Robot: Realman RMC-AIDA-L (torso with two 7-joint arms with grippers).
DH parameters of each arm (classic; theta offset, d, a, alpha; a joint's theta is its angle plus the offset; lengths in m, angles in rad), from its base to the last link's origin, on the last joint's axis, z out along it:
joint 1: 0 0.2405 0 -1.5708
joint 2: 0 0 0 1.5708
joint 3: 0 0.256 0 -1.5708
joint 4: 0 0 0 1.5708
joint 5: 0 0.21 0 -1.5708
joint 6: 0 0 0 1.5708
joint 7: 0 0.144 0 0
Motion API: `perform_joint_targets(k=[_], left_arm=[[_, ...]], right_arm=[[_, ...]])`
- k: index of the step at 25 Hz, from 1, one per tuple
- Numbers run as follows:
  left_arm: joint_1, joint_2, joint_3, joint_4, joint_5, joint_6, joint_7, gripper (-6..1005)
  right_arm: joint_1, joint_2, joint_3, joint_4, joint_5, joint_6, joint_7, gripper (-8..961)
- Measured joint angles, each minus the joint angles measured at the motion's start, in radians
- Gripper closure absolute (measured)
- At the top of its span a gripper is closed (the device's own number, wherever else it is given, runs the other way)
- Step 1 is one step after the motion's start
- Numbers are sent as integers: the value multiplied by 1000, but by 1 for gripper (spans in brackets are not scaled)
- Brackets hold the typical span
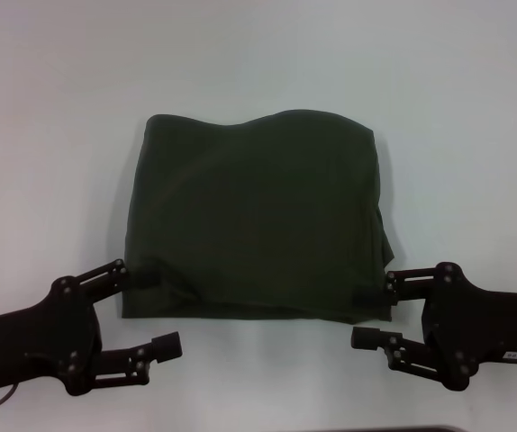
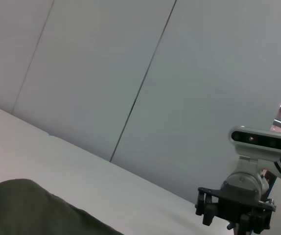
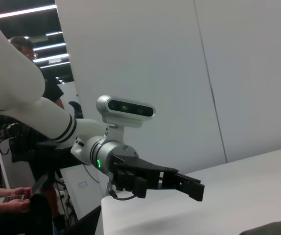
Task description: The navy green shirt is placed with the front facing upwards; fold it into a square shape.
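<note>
Two grippers sit at the near corners of the folded cloth, the left spread wide, the right only partly open, both gripping nothing. The left gripper [image 1: 141, 309] has one finger hovering above the near left corner and the other finger out over bare table, nearer the robot. The right gripper [image 1: 380, 310] mirrors it at the near right corner, upper finger hovering above the hem, lower finger clear of it. Between them lies the navy green shirt [image 1: 257, 216], already a compact, roughly square block in the middle of the white table [image 1: 51, 108], sleeves tucked out of sight and no lettering showing. Its far edge is a little wavy, and the right side shows stacked layers with a slight bulge toward the near corner. My reading is that the folding is about done and the step in hand is letting go and pulling clear. To do that well, both arms should back straight toward the robot, fingers kept spread, so neither pad drags the top layer or tugs open that loose right-hand stack. If any tidying is wanted, a light press on the near right corner would square it.
</note>
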Motion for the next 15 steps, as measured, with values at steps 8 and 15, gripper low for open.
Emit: perform_joint_targets(k=[8,15], left_arm=[[-8,-4,0,1,0,-8,1,82],[-8,-4,0,2,0,-9,1,82]], right_arm=[[7,-1,0,7,0,3,-1,536],[7,-1,1,7,0,0,1,536]])
